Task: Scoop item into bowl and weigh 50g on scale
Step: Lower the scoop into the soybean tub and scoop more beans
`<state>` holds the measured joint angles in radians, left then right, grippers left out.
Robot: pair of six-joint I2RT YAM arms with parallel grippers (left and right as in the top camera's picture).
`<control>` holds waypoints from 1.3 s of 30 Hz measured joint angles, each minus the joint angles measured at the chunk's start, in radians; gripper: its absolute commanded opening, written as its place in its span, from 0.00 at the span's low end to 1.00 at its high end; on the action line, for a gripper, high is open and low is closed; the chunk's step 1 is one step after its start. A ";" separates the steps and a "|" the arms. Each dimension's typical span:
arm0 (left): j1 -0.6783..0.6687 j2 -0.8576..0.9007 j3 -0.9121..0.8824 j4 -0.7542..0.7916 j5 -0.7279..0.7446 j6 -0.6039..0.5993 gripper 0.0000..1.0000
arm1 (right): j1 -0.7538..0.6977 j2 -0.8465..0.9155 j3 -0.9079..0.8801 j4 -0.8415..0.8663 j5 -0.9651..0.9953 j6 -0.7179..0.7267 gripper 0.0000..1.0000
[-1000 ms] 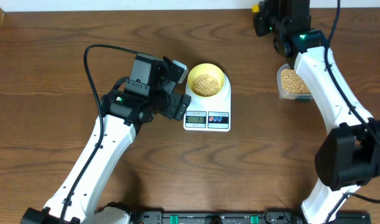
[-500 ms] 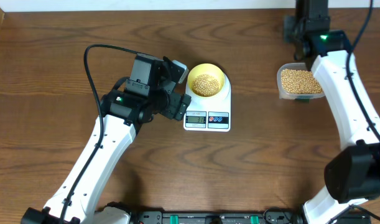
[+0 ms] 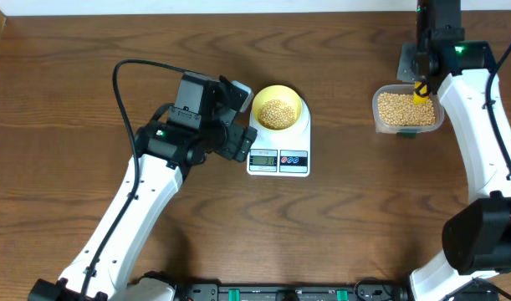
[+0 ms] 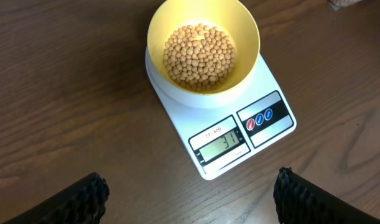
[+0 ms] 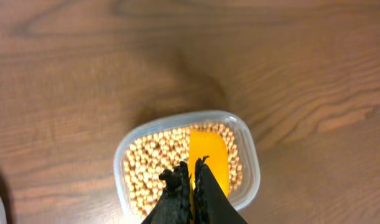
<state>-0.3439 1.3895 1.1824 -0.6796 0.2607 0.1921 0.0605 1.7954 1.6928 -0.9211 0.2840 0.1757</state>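
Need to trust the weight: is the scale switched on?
On. The display on the scale shows digits, seemingly 31, with the bowl of beans on top.

My left gripper (image 3: 238, 119), fingers spread wide, sits just left of the scale (image 3: 278, 157). The scale and the bowl (image 3: 277, 109) on it block any low move to the right. Open table (image 3: 347, 209) lies between the scale and the tub (image 3: 406, 110), free to cross. My right gripper's scoop (image 5: 208, 155) covers only the back right part of the tub's mouth from above.
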 measured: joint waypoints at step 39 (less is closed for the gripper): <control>0.000 0.000 0.000 0.000 0.000 0.000 0.87 | -0.058 0.094 -0.079 0.069 -0.212 -0.208 0.01</control>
<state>-0.3439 1.3895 1.1824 -0.6796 0.2611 0.1921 0.0029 1.8896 1.6142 -0.8524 0.0715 -0.0326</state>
